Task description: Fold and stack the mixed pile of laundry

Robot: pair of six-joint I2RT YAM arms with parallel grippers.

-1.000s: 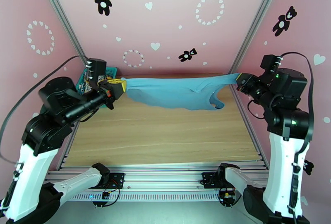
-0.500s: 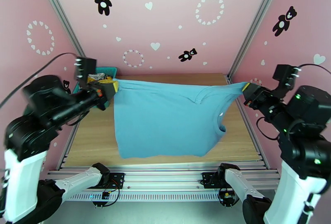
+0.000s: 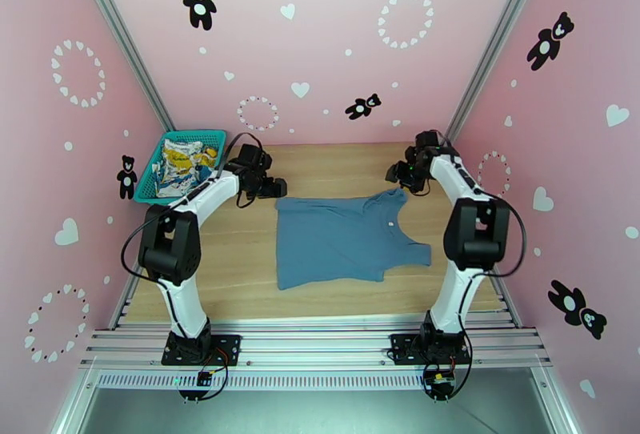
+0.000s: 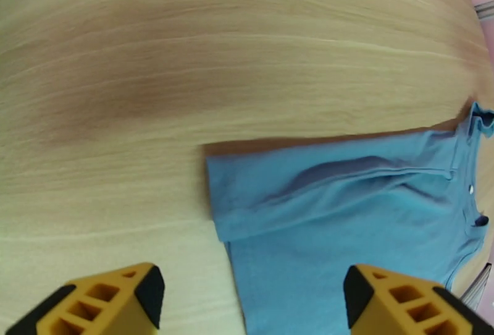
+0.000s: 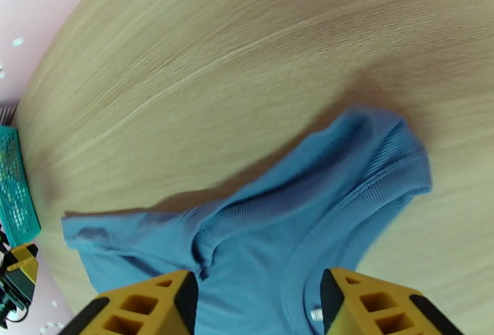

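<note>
The dusty-blue tank top (image 3: 344,239) lies spread flat on the middle of the wooden table, its straps toward the right. My left gripper (image 3: 278,187) hovers just beyond the top's far-left corner, open and empty; its wrist view has that corner of the blue top (image 4: 346,206) between the yellow fingertips (image 4: 114,299). My right gripper (image 3: 398,174) sits at the far strap, also open, with the strap (image 5: 370,163) lying loose ahead of its fingers (image 5: 376,302). The white cloth with yellow-and-blue print (image 3: 180,165) lies crumpled in the basket.
The teal mesh basket (image 3: 158,159) stands at the table's far-left corner, and its edge (image 5: 15,188) appears in the right wrist view. Pink walls and aluminium frame rails close in the table on three sides. Bare wood lies left and in front of the top.
Both grippers held the tank top stretched in the air; it now lies flat on the table, let go. Both arms have reached out low to the far side.
</note>
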